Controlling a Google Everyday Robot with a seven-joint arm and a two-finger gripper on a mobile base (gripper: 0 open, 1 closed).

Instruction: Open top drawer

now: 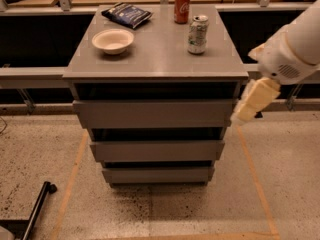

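Note:
The top drawer (pixel 152 114) is the widest grey front panel, just under the cabinet top, and has a dark gap visible above it. My gripper (pixel 242 115) is cream coloured and hangs from the white arm (pixel 292 54) at the right. It points down and left, with its tip right by the top drawer's right end. Whether it touches the panel does not show.
On the grey cabinet top (pixel 155 59) stand a white bowl (pixel 113 40), a dark snack bag (pixel 127 13), a red can (pixel 182 6) and a silver-green can (pixel 198 34). The middle drawer (pixel 156 150) and bottom drawer (pixel 157 174) lie below. A black bar (pixel 35 211) lies on the floor at the lower left.

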